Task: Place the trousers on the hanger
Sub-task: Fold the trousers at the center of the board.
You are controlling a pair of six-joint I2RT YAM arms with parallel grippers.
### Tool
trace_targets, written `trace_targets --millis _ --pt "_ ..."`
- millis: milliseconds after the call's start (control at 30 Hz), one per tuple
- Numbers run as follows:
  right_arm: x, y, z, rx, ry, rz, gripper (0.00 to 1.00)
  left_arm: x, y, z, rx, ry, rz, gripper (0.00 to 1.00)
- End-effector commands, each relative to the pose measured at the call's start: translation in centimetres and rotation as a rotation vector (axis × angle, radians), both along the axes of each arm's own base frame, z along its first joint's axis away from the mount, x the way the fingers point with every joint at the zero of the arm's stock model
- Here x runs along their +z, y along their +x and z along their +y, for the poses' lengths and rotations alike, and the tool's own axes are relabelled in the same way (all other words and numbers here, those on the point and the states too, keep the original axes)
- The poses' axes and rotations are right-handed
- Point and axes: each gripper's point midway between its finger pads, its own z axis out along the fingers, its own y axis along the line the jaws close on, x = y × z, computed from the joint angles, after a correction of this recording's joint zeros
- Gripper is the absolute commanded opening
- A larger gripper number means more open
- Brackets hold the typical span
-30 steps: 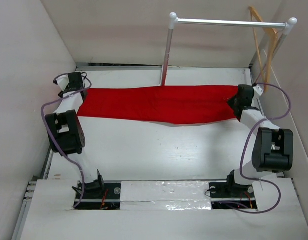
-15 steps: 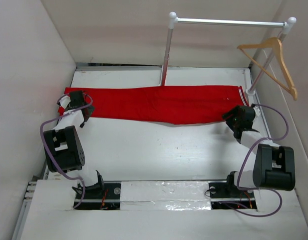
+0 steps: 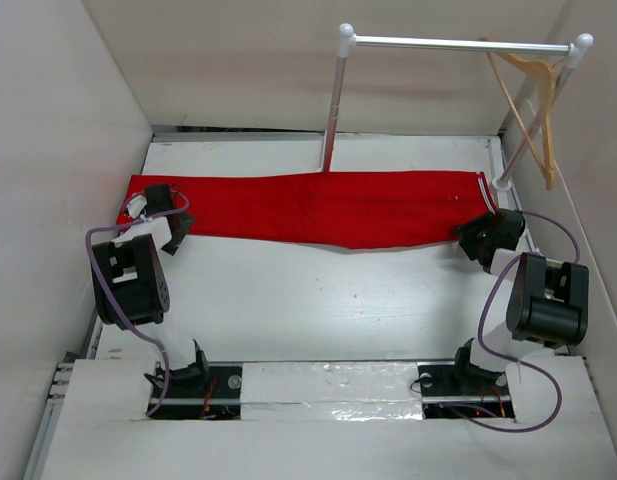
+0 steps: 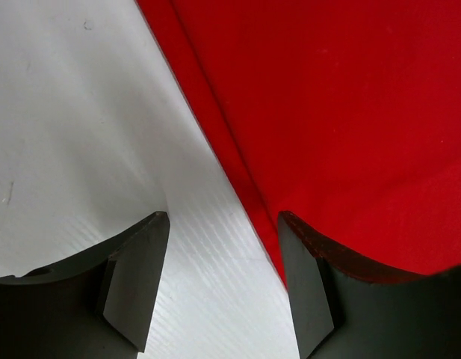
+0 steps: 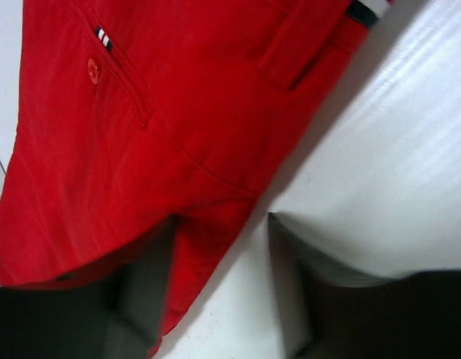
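Across the table's (image 3: pixel 318 300) far half the trousers (image 3: pixel 328 208) lie flat, unmoved; on the rail (image 3: pixel 458 44) at far right the hanger (image 3: pixel 533 110) has swung from broadside to edge-on. Left gripper (image 4: pixel 223 218) and right gripper (image 5: pixel 221 223) straddle the cloth's edges, fingers apart.

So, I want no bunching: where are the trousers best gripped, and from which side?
Probably the outer edge at each end, approached from the near side. The trousers lie flat, stretched left to right, and their edge sits between the open fingers of the left gripper and the right gripper.
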Motion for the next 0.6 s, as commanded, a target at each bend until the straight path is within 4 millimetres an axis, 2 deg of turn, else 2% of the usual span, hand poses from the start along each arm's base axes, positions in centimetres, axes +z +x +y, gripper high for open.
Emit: trace_targets --millis 0,33,133,233,300,400,433,500,533,567 --pt "1.8 2.4 -0.3 -0.001 0.053 -0.075 0.49 -0.1 1.0 0.1 0.014 -0.017 -0.015 0.57" --pt "1.8 2.5 -0.4 -0.007 0.054 -0.076 0.44 -0.2 1.1 0.1 0.016 -0.016 -0.016 0.57" --pt "1.8 2.6 -0.6 -0.014 0.046 -0.085 0.21 -0.5 1.6 0.1 0.015 -0.023 -0.017 0.54" --pt "2.0 2.2 -0.7 -0.027 0.03 -0.097 0.1 -0.8 2.3 0.1 0.011 -0.028 -0.021 0.5" --pt "2.1 1.9 -0.9 -0.026 0.012 -0.102 0.08 -0.9 2.8 0.3 0.01 -0.027 -0.025 0.46" --pt "2.4 1.4 -0.7 -0.026 -0.008 -0.113 0.0 -0.8 3.4 0.3 -0.007 -0.022 -0.035 0.32" --pt "2.4 1.3 -0.5 -0.023 -0.005 -0.118 0.0 -0.6 3.8 0.3 -0.012 -0.024 -0.048 0.23" --pt "2.5 0.9 -0.4 -0.025 -0.007 -0.124 0.0 -0.7 4.1 0.3 -0.017 -0.026 -0.047 0.15" --pt "2.6 0.8 -0.4 -0.025 -0.008 -0.13 0.0 -0.5 4.4 0.2 -0.025 -0.026 -0.056 0.04" --pt "3.0 0.6 -0.3 -0.025 -0.012 -0.142 0.0 -0.6 4.4 0.2 -0.028 -0.027 -0.053 0.0"
